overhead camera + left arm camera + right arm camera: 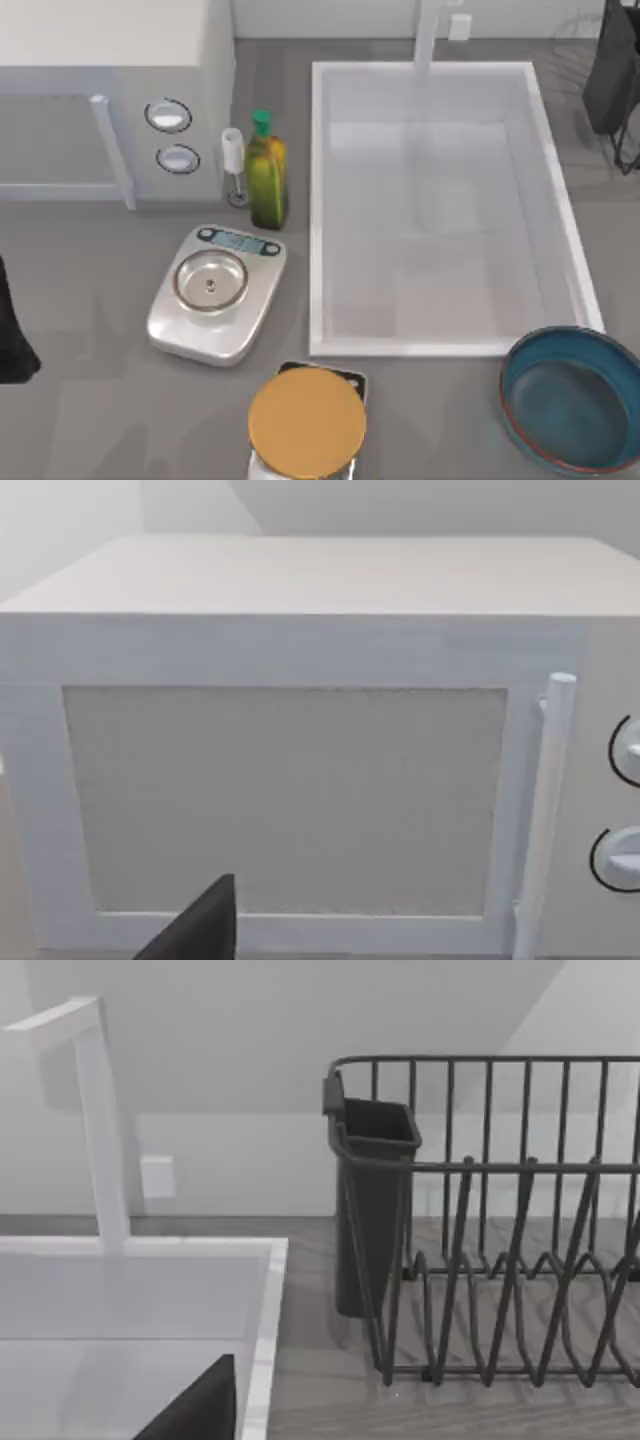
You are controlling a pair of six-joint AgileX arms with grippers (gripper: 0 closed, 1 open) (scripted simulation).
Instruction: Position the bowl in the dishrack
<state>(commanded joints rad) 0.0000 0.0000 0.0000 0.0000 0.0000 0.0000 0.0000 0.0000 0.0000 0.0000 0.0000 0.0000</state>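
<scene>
Finding the bowl (pixel 572 400) resting upright on the desk (pixel 440 400) at the top view's lower right, just beside the near corner of the sink (pixel 318 200), apart from both hands and not yet lifted. Noting nothing inside it, so likely handling light. Spotting the dishrack (pixel 500 1220) at the far right, beyond the sink, its wire slots standing vacant and a dark cutlery cup (pixel 370 1200) hanging at its end, apparently holding nothing. Judging those upright wires as waiting to take the bowl on edge. Seeing the right hand (pixel 195 1405) facing the dishrack, well placed for this job; not being able to tell its state. Seeing the left hand (pixel 195 930) parked facing the microwave (pixel 280 780); likewise not being able to tell. Leaving the scale (pixel 215 290) and golden disc (pixel 307 420) aside.
</scene>
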